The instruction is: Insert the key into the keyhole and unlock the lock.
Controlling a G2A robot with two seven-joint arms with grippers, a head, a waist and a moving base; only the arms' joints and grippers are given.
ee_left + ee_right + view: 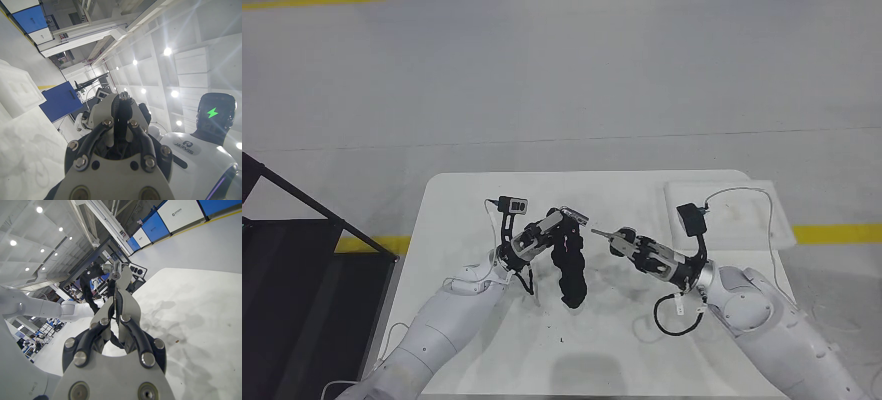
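My left gripper (562,219) (122,98) hangs above the middle of the white table (642,345), shut on a cable lock. The lock's silver cylinder (578,214) (124,94) sticks out past the fingertips. Its black cable (570,272) (86,289) droops down to the table. My right gripper (619,240) (116,294) is just to the right, shut on the key (599,234) (114,289). The blade points at the cylinder's round face (115,275). In the right wrist view the tip is still short of the keyhole.
A white foam tray (732,205) lies at the table's back right corner. A black metal rack (302,215) stands off the table's left side. A small brown speck (177,341) lies on the tabletop.
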